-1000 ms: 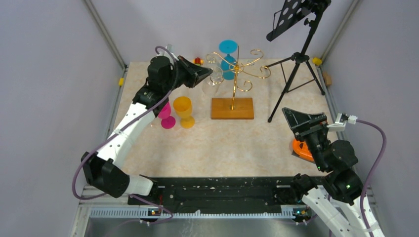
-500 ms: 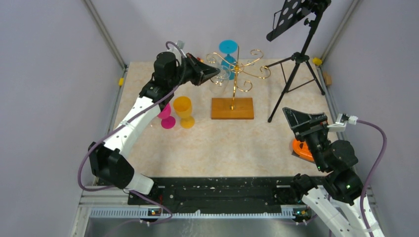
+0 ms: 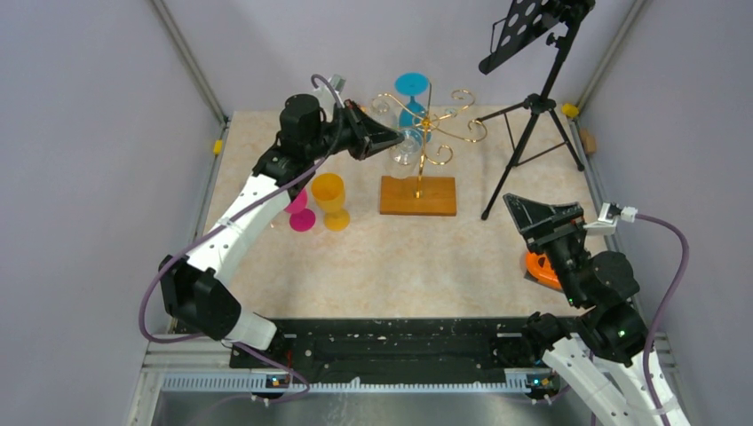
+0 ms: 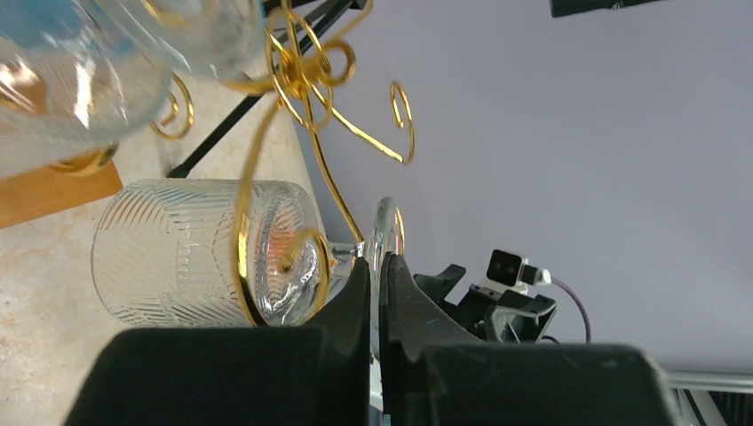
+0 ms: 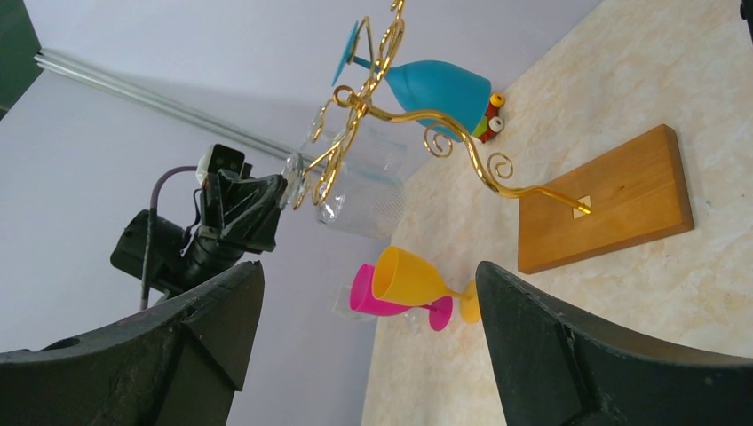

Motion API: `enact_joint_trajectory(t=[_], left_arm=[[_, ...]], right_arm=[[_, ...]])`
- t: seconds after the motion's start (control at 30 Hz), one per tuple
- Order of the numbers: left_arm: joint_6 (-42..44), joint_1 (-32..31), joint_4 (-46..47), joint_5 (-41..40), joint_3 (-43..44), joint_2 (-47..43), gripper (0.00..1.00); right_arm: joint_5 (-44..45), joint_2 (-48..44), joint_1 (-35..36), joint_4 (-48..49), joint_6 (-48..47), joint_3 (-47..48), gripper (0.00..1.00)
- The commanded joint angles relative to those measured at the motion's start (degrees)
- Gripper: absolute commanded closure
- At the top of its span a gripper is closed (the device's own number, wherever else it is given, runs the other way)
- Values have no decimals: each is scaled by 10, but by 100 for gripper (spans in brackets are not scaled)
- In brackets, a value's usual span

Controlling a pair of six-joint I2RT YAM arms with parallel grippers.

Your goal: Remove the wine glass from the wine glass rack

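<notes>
**Now your left gripper has the wine glass by its foot, stem outside the gold curls**

Your left gripper (image 4: 377, 266) is up at the rack (image 3: 426, 124), fingers pressed together on the thin round foot (image 4: 387, 232) of the clear wine glass (image 4: 191, 253). The glass is held up next to one of the rack's curled arms on the left side, just beside the centre pole and above the wooden base (image 3: 418, 195).

What the next move turns on is the way the glass lies from your fingers. Its long axis runs off to one side of the left gripper: foot at the fingertips, then the short stem, then the ribbed bowl at the far end. A gold curl (image 4: 240, 231) stands in front of the bowl, not round the stem, so the glass does not have to slide out of that curl.

Your right gripper (image 5: 366, 293) stands wide apart, holds nothing, and sits well away by the near right edge. The left arm is the only one placed for this.

Hard to make out:
- You cannot tell from any view which way the curl opens.
- The overhead camera shows the glass only as a faint shape against the gold wire.
- The wrist view cuts off the lower part of the foot behind the fingers.
- A blue glass (image 3: 410, 89) hangs close behind on the same rack and could be knocked.
</notes>
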Motion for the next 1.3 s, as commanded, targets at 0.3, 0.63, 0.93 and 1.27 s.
enact_joint_trajectory(t=[0.3, 0.63, 0.93, 1.27], left_arm=[[3, -4, 59, 73, 23, -46, 100], [-13, -5, 67, 88, 2, -86, 100], [-114, -11, 155, 97, -51, -157, 100], [-276, -54, 328, 88, -85, -160, 100]], right_arm=[[-38, 1, 0, 53, 5, -10, 7], [-102, 24, 0, 118, -9, -22, 10], [-278, 159, 0, 332, -12, -26, 12], [-321, 240, 11, 605, 78, -69, 12]])
